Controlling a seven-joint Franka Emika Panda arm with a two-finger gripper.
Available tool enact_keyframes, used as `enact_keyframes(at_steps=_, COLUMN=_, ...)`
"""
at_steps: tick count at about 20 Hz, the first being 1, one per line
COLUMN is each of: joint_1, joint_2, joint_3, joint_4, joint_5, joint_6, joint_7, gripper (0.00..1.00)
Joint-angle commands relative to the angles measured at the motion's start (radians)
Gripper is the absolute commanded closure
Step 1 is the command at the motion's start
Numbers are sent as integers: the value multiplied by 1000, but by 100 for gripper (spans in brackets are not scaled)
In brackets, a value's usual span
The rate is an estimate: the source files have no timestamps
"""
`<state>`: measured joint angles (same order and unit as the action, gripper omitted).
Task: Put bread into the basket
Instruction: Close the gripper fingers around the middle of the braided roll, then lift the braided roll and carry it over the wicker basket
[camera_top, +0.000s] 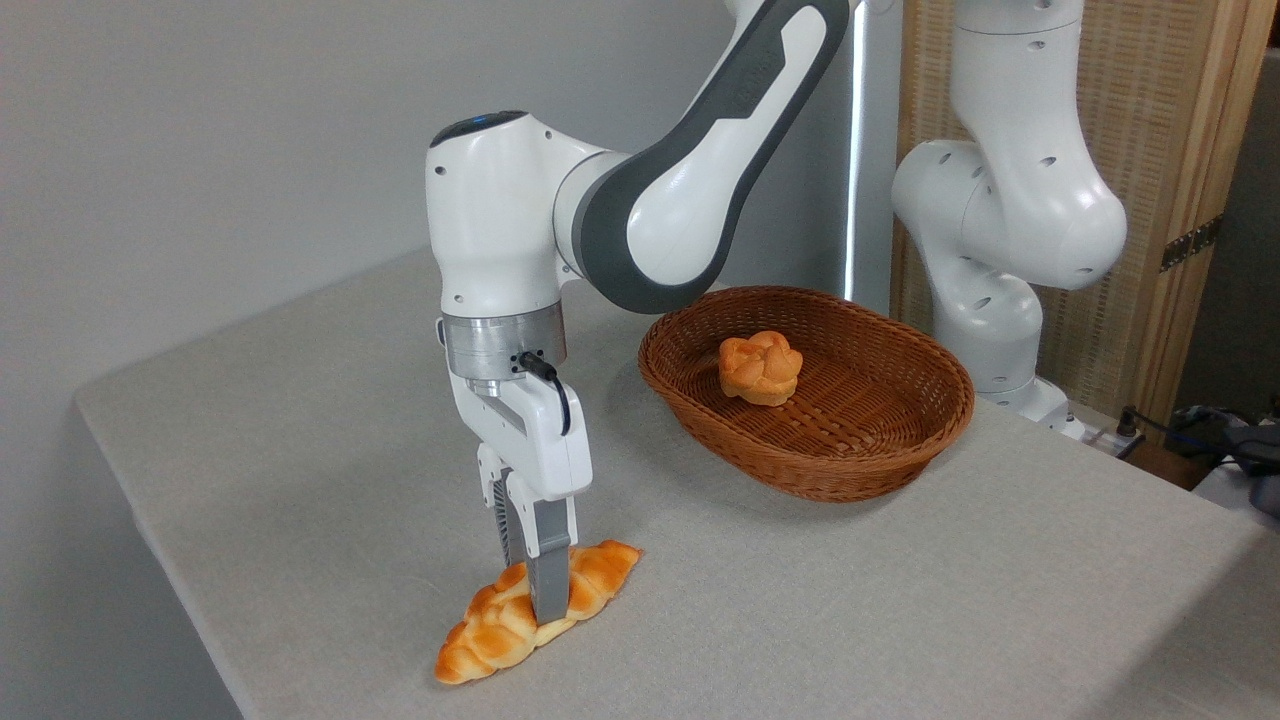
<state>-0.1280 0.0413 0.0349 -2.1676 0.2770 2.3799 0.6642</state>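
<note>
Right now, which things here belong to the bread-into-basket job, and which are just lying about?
Job:
- braided loaf, on the table
- basket
- end effector, fingers either side of the loaf

Lying about:
- round bun, inside the basket
- cables off the table's right edge

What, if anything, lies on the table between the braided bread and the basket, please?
Nothing: in the camera view, the stretch of table between the bread and the basket is bare cloth.

Bright, even indoor light, sharp focus

Soft shadows lie on the tabletop beneath the arm; glossy highlights on its white shell, no blur.
</note>
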Motion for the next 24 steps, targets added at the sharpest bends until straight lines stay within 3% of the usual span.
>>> enact_keyframes(at_steps=1, joint_1=-5, joint_2=-18, joint_3=-1, joint_4=-15, joint_5=-2, joint_6=10, joint_7=14, gripper=77)
enact_keyframes(at_steps=5, joint_1=-12, joint_2=-76, joint_3=0, joint_4=-9, joint_5=-76, joint_6=-27, joint_7=14, gripper=78)
enact_keyframes(at_steps=7, joint_1=-13, joint_2=-139, joint_3=-1, joint_4=-9, joint_5=-94, joint_6=-109, joint_7=14, gripper=78)
enact_keyframes(at_steps=11, joint_1=-21, joint_2=-283, joint_3=-3, joint_4=-6, joint_5=-183, joint_6=-284, joint_7=15, gripper=78)
enact_keyframes(at_steps=19, joint_1=-33, joint_2=-583, joint_3=37, joint_4=-12, joint_5=-214, joint_6=-821, joint_7=196, gripper=77)
enact_keyframes(at_steps=21, joint_1=-39, joint_2=-618, joint_3=49, joint_4=-20, joint_5=-210, joint_6=-896, joint_7=209, gripper=77)
enact_keyframes(at_steps=24, joint_1=-53, joint_2=-653, joint_3=86, joint_4=-79, joint_5=-203, joint_6=-916, joint_7=210, gripper=74)
